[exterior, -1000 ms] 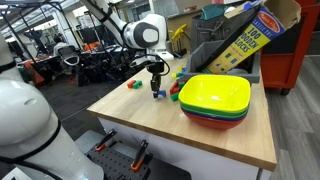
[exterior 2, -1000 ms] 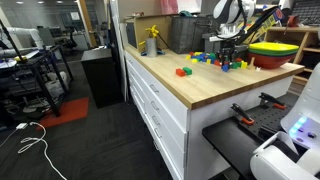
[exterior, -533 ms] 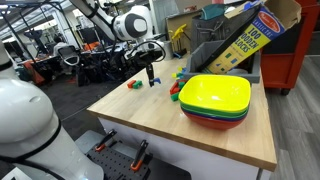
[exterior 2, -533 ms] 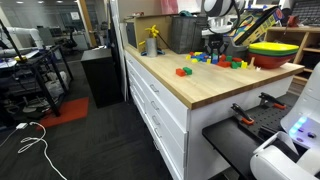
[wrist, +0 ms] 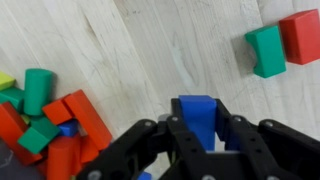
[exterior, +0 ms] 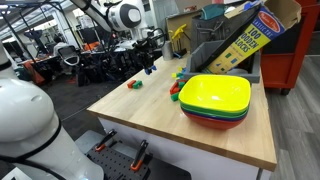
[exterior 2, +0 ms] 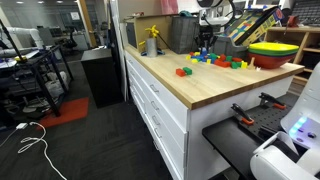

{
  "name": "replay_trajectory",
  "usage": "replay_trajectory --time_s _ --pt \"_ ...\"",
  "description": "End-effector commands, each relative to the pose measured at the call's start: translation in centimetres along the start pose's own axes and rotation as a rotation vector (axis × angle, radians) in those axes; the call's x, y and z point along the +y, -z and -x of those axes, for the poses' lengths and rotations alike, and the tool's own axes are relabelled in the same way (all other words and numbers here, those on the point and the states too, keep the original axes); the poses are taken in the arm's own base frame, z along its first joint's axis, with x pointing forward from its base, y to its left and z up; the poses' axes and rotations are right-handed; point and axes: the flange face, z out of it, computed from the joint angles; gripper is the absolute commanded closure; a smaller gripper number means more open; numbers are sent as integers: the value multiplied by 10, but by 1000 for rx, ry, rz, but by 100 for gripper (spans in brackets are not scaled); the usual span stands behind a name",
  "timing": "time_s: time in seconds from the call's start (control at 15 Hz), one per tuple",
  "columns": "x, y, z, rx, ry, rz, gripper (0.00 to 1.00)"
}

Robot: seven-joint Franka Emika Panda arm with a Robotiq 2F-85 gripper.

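My gripper (wrist: 197,125) is shut on a blue block (wrist: 196,112) and holds it up above the wooden table (wrist: 170,45). In both exterior views the gripper (exterior: 148,66) (exterior 2: 206,45) hangs over the far part of the table, above the loose blocks. In the wrist view a green block (wrist: 267,50) and a red block (wrist: 300,36) lie side by side at the upper right. A pile of red, green and blue blocks (wrist: 50,115) lies at the lower left.
A stack of bowls, yellow on top (exterior: 215,97) (exterior 2: 275,49), stands on the table. A cardboard box of blocks (exterior: 240,40) leans behind it. A green and red pair of blocks (exterior: 133,84) (exterior 2: 184,72) lies apart from the pile (exterior: 177,85). A metal can with a yellow toy in it stands at the far end.
My gripper has risen from the table with the blue block in it and moved away from the bowls, toward the far edge.
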Motion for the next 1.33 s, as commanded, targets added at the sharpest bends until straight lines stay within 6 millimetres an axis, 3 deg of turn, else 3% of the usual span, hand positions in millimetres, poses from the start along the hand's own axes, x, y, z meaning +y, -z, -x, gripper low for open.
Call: replay_trajectory --time_s 0.0,0.4,0.87,1.27 --pt "-18 12 -1 -16 203 -28 92" --pt "-50 12 13 -71 524 -25 92" --pt "-83 2 31 -134 576 64 92" --pt "-104 -13 33 -146 522 102 92"
